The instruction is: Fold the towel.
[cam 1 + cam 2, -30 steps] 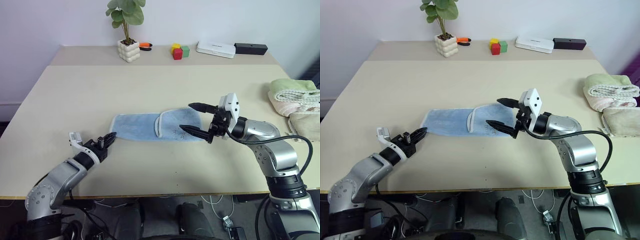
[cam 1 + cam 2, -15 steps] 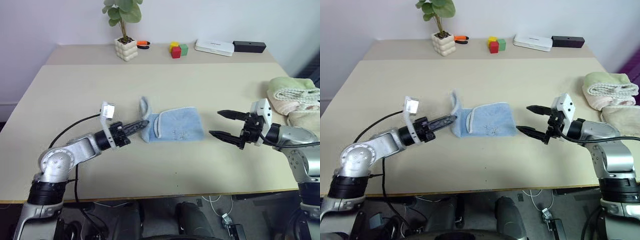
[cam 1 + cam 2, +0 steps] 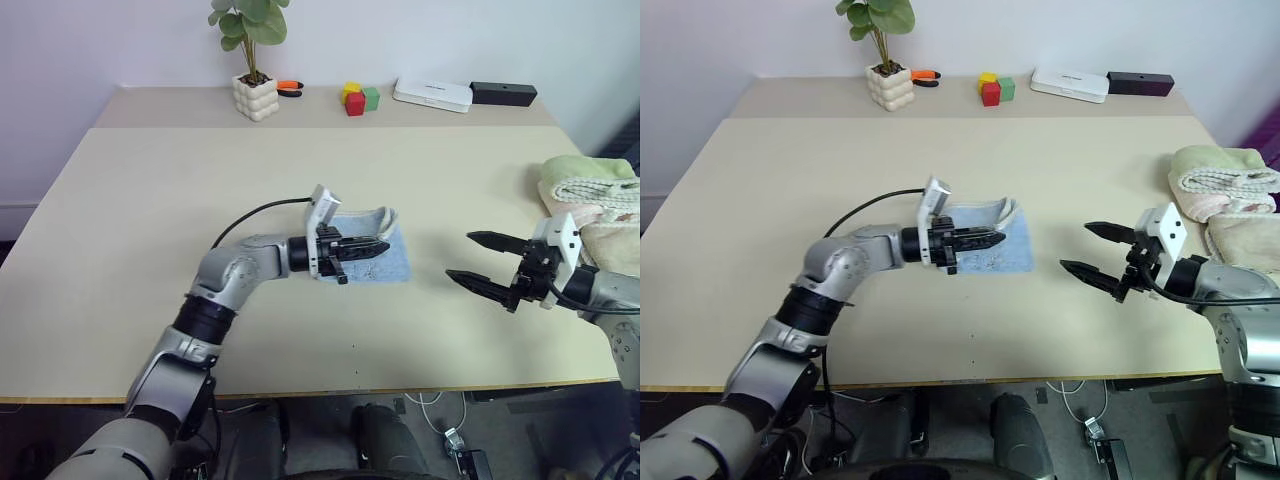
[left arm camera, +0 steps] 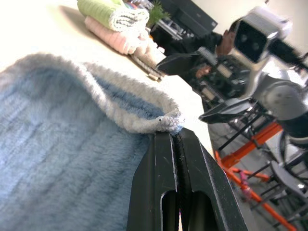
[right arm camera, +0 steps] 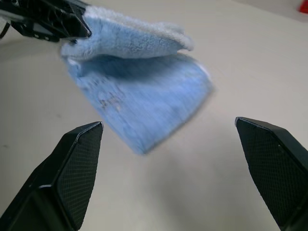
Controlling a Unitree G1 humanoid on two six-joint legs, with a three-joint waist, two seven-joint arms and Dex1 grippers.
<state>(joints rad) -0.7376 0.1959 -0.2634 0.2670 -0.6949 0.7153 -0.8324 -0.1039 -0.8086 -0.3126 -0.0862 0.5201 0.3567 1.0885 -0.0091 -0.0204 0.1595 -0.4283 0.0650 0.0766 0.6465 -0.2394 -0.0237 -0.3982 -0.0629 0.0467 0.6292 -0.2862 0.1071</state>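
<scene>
Right now the big tan table (image 3: 150, 190) takes up most of the room. Near its middle lies the towel (image 3: 385, 262), soft and light blue with a pale cream edge. It is folded over on itself, and the top layer is lifted up a bit off the bottom one.

On the far right edge of the table sits a pile of other towels (image 3: 590, 195), a green one on top of pinkish cream ones, well apart from the blue towel.

The left gripper (image 3: 372, 247) reaches in from the side, lying about flat over the blue towel. Its two black fingers (image 4: 166, 187) are pressed tight together and pinch the towel's cream edge. The right gripper (image 3: 484, 262) hangs above the table to the right of the towel, not touching it. Its fingers stand wide apart with nothing between them.

At the back of the table are a small potted plant (image 3: 253, 70), a white box (image 3: 432, 95), a black box (image 3: 503, 94) and some little colored blocks (image 3: 359, 100).
</scene>
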